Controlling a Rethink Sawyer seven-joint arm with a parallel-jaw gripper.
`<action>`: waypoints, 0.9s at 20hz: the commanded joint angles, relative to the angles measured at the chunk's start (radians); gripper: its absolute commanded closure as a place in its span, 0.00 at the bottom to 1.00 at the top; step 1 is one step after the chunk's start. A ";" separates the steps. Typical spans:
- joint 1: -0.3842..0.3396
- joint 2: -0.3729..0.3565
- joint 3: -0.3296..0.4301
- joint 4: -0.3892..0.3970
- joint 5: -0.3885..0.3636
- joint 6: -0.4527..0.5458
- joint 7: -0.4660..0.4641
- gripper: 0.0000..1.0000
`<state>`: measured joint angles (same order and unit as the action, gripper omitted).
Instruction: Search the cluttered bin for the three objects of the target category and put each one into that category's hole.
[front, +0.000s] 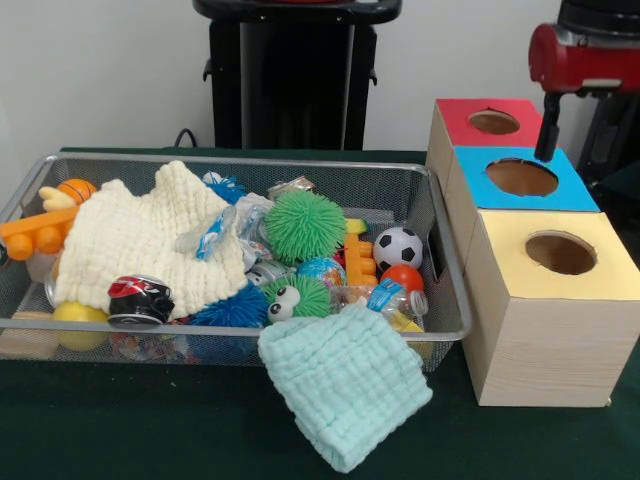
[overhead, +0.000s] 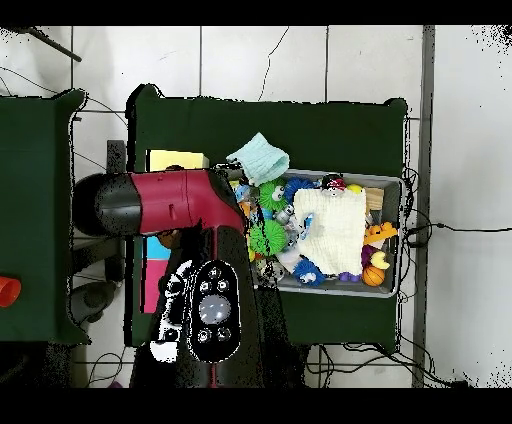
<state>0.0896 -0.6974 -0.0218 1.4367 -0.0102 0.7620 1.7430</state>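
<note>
Jaws (front: 547, 150): open, empty, hung over blue box (front: 524, 180), betw. red box (front: 487, 122) & yellow box (front: 557, 254). Mesh bin (front: 445, 255) w/ toys beside, mint cloth (front: 345, 378) draped off rim.

Scanning for anything to read, and nothing comes through. The crushed can (front: 139, 299) at the near left of the wire bin (front: 452, 330) shows red, black and white markings, but no word can be made out. The crinkled wrappers (front: 213, 232) in the middle of the bin carry blue print too small to read. The plastic bottle (front: 385, 298) near the right end has a blue label, its lettering illegible. The three boxes, red (front: 455, 118), blue (front: 476, 180) and yellow (front: 505, 245), bear no writing on their tops, only holes.
</note>
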 joint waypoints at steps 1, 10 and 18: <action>-0.027 -0.037 0.069 -0.032 0.019 0.117 0.059 0.00; -0.034 -0.036 0.079 -0.023 0.016 0.100 0.055 0.00; -0.143 -0.020 0.145 0.034 0.025 0.017 -0.065 0.00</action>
<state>0.0359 -0.7548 0.0162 1.3971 -0.0006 0.7877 1.7430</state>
